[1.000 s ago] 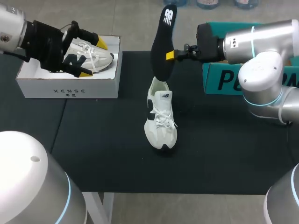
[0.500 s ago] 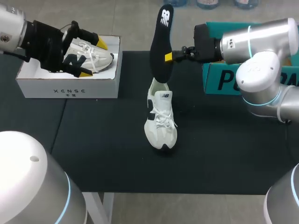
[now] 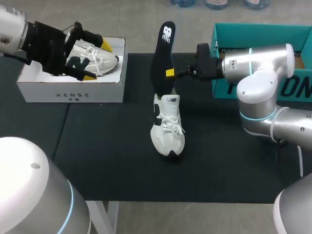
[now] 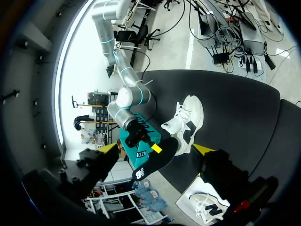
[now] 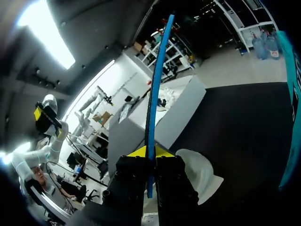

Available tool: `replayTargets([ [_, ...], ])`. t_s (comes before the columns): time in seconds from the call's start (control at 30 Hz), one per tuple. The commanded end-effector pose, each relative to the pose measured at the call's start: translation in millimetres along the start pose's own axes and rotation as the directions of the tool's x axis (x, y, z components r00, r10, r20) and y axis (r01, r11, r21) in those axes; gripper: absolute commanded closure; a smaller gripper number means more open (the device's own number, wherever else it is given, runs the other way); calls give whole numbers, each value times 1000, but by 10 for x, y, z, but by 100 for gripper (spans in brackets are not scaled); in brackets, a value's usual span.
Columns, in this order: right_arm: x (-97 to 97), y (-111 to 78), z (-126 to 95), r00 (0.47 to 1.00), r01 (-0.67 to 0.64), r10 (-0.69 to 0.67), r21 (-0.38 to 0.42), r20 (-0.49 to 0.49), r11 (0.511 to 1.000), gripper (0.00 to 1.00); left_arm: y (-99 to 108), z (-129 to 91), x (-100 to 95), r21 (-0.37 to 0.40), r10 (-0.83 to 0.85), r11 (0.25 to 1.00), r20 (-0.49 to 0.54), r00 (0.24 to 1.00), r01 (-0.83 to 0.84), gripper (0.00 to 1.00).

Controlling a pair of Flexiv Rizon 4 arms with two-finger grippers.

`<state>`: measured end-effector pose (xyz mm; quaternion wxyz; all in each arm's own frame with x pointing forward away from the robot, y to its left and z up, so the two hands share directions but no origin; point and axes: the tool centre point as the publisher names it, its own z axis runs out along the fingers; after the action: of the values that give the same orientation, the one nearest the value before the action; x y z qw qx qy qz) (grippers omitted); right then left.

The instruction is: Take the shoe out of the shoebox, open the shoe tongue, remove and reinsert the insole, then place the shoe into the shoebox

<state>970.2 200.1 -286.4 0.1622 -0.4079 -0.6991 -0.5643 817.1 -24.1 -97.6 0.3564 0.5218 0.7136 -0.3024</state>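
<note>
Right pincer [image 3: 171, 73] is clamped on the insole [image 3: 162, 58] about mid-length, pads on its two faces. The right wrist view shows it edge-on between the yellow tips. The insole stands nearly upright, heel end up and toe end down at the collar of the shoe [image 3: 167, 127]; I can't tell whether the tip is inside yet. The shoe sits upright on the table [image 3: 97, 146] near the middle, unheld. Left pincer [image 3: 97, 62] is spread wide and holds nothing, hanging over the white shoebox [image 3: 73, 92], where a second shoe [image 3: 95, 56] lies. My read on handling: the insole is thin foam, very light and floppy, so it'll buckle if pushed end-on from a mid grip. A hold nearer the toe end, or feeding it in at a shallow angle, looks safer. The shoe is light with a soft upper, so it will likely skid or tip on the table when the insole drags inside. I'd brace it at the heel counter, its stiffest part, not the mesh or laces. Print: a white logo on the insole's heel, a small mark on the shoe tongue, a line of letters on the shoebox side, and big black letters on the teal box [image 3: 263, 34], partly hidden by my arm. I'm not reading any of it off.
</note>
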Motion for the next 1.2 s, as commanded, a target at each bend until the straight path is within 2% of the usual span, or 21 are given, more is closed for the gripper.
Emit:
replayTargets([
  [0.03, -90, -6, 35, 1000, 14, -14, 5, -9, 1000, 100, -1, 4, 0, -2, 0, 1000, -3, 1000, 0, 0],
  [0.33, -236, 1, -6, 999, 34, -34, 14, 2, 999, 100, -1, 4, 0, -2, 0, 1000, -3, 1000, 0, 0],
  [0.73, -340, -332, -32, 1000, 10, -12, 100, 17, 995, 100, -1, 4, 0, -2, 0, 1000, -3, 1000, 0, 0],
  [1.2, -258, -688, -72, 999, -25, 17, 199, 44, 980, 100, -1, 4, 0, -2, 0, 1000, -3, 1000, 0, 0],
])
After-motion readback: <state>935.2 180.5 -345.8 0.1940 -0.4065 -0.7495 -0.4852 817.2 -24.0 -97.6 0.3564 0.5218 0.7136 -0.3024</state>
